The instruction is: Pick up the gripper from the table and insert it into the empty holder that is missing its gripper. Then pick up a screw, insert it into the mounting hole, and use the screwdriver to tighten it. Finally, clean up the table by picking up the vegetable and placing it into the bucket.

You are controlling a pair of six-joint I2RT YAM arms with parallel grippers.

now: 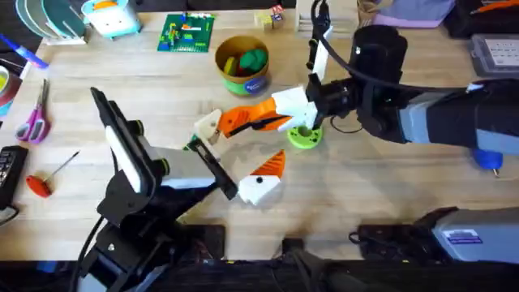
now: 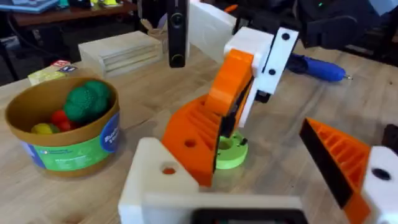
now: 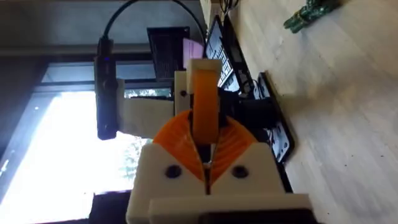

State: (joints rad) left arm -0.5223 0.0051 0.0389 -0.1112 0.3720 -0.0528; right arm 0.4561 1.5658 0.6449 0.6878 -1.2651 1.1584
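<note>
The loose orange gripper (image 1: 241, 120) (image 2: 194, 135) hangs tilted over the table, and my right gripper (image 1: 274, 116) (image 2: 244, 84) (image 3: 205, 146) is shut on its upper end. Its lower end meets the white holder (image 1: 208, 125) (image 2: 154, 182) on my left arm; how deep it sits I cannot tell. My left gripper (image 1: 240, 148) (image 2: 249, 180) stands open, its other orange finger (image 1: 270, 166) (image 2: 336, 162) far from the holder. The blue screwdriver (image 1: 487, 159) (image 2: 316, 66) lies at the right. A dark green vegetable (image 3: 311, 12) lies on the table. The bucket (image 1: 241, 73) (image 2: 65, 146) stands behind the grippers.
A lime-green ring (image 1: 305, 137) (image 2: 229, 153) lies under the right gripper. The bucket holds a green, a red and a yellow toy. Scissors (image 1: 33, 122) and a red-handled thin tool (image 1: 40, 183) lie at the left; a brick plate (image 1: 186, 33) and wooden blocks (image 2: 121, 51) at the back.
</note>
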